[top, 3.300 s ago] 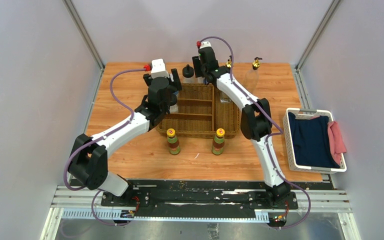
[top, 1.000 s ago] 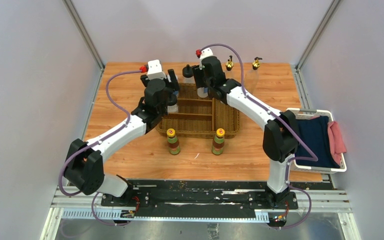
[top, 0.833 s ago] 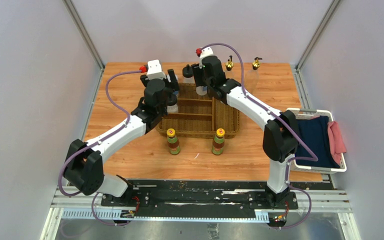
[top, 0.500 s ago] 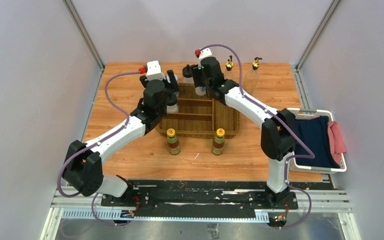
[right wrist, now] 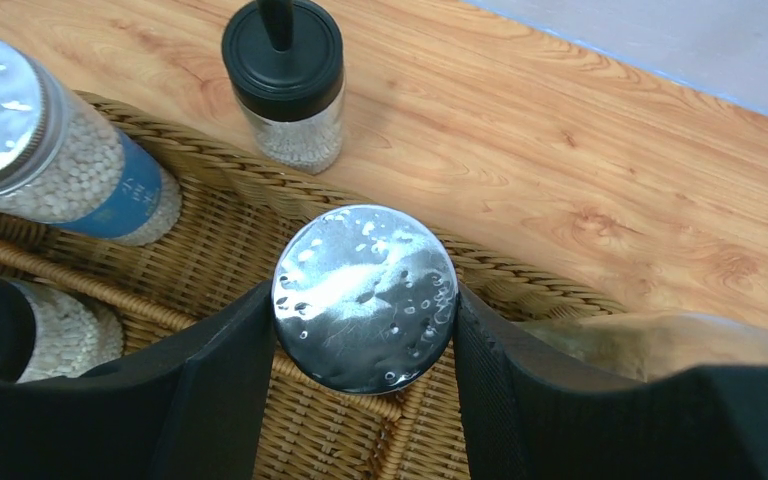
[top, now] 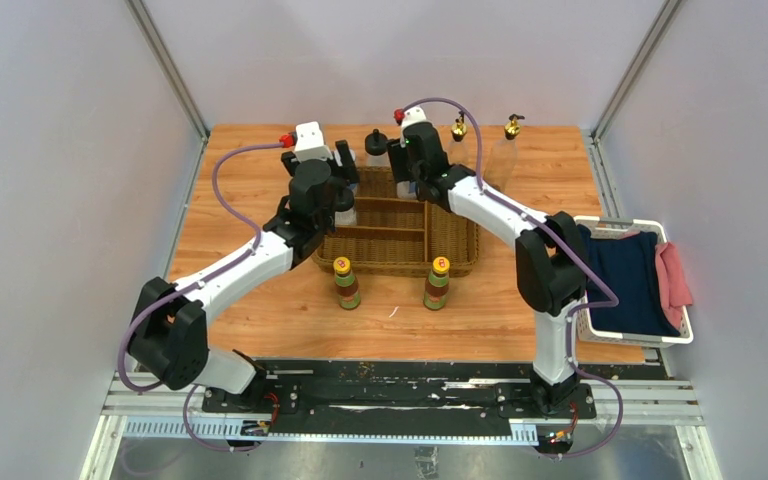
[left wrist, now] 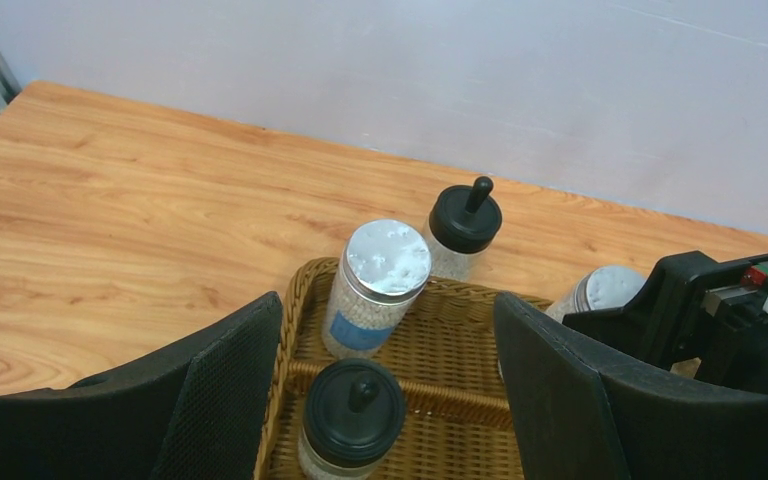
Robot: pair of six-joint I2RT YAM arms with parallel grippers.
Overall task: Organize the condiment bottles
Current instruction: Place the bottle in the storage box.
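Nearest the arm bases, a yellow-capped bottle [top: 347,284] and a second yellow-capped bottle [top: 437,284] stand upright on the counter [top: 260,300]. They are just outside the near rim of the wicker basket [top: 457,240], at about 7 and 5 o'clock from its middle. At 3 o'clock, well apart from it, we see a white basket [top: 582,300] holding a navy cloth [top: 615,280] and a pink cloth [top: 672,275]. Over the wicker basket's far-left part, the left tool [left wrist: 388,298] hangs with its fingers [left wrist: 225,400] spread wide. A black-capped jar [left wrist: 352,410] stands in the basket well below them. At 12 o'clock from that jar, a grey-lidded jar [left wrist: 380,275] with a blue label stands in the basket's far-left corner. Toward 2 o'clock from it, at the basket's far rim, the right tool [right wrist: 360,290] is clamped on a second grey-lidded jar [right wrist: 380,260], with a finger pressed against each side of the lid. We cannot tell whether this jar's base rests in the basket or is lifted. Just beyond the far rim, at 12 o'clock, a black-capped bottle [top: 376,147] stands on the bare counter. Farthest back, at about 1 o'clock, two gold-topped bottles [top: 457,127] stand near the counter's far edge, a little apart from each other.
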